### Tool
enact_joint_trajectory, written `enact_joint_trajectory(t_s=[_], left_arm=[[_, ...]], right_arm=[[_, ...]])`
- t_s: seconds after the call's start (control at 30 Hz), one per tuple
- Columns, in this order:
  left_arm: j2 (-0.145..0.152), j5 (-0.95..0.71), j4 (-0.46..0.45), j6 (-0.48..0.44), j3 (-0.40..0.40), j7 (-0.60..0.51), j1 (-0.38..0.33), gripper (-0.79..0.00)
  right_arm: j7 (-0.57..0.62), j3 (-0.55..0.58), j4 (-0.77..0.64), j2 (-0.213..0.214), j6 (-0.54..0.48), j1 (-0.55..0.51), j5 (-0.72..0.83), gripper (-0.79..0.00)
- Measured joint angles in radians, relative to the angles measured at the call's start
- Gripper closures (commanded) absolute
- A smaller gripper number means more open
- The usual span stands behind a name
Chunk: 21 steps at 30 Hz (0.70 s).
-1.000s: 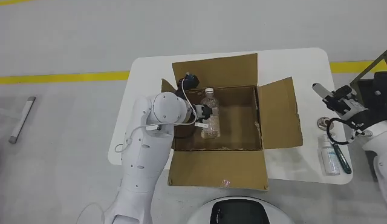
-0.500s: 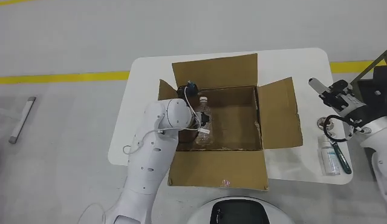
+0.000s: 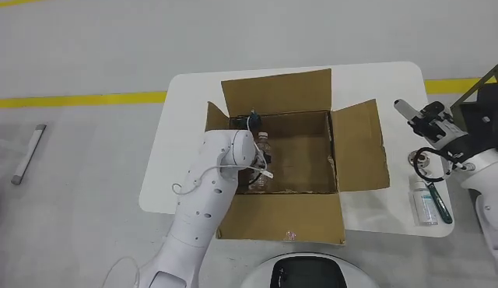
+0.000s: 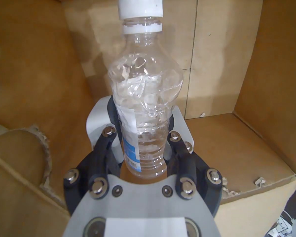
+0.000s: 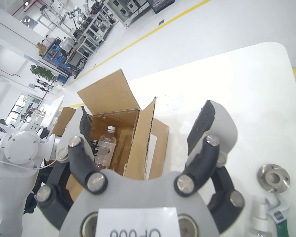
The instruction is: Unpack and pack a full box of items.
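A white table with rounded corners carries an open cardboard box, its four flaps folded outward. The left arm reaches down into the box's left part, near the left wall. There the left gripper is clamped around the lower body of a clear plastic water bottle, with a finger pressed against each side. The bottle has a white cap and a crumpled label. It stands roughly upright inside the box with its cap uppermost, but whether its base touches the box floor cannot be told. The right gripper hangs above the table's right edge, well apart from the box, its fingers spread wide and holding nothing. On the table beneath it lie a small clear bottle, a green-handled adjustable wrench just beside that bottle, and a round metal flange near the wrench's head.
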Motion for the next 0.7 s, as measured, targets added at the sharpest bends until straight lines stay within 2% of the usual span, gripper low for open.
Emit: enact_joint_trajectory(t_s=[0.03,0.1,0.13,0.17,0.2,0.23,0.5,0.7], left_arm=[[-0.002,0.003,0.005,-0.001,0.002,-0.001,-0.002,-0.077],[-0.005,0.008,0.018,-0.001,0.005,-0.001,-0.005,-0.243],[-0.007,0.011,0.023,-0.001,0.007,-0.001,-0.006,-0.265],[-0.008,0.015,0.028,-0.001,0.009,0.000,-0.007,-0.326],[-0.010,0.017,0.034,-0.001,0.011,0.000,-0.009,-0.483],[-0.011,0.018,0.038,-0.001,0.011,-0.001,-0.010,-0.785],[-0.019,0.026,0.077,0.001,0.003,0.002,-0.018,-0.785],[-0.021,0.000,0.039,-0.006,-0.015,0.019,-0.020,-0.785]], right_arm=[[-0.001,0.002,0.000,0.000,0.000,-0.002,0.001,-0.785],[-0.002,0.006,0.002,0.000,-0.001,-0.006,0.002,-0.785],[-0.002,0.008,0.002,0.001,-0.001,-0.008,0.002,-0.785],[-0.002,0.010,0.002,0.001,-0.001,-0.010,0.002,-0.785],[-0.002,0.012,0.002,0.001,-0.001,-0.012,0.003,-0.785],[-0.002,0.013,0.002,0.001,-0.002,-0.013,0.004,-0.785],[0.002,0.015,0.011,0.003,-0.009,-0.018,-0.015,-0.785],[-0.005,0.028,0.028,0.006,-0.002,-0.047,-0.077,-0.785]])
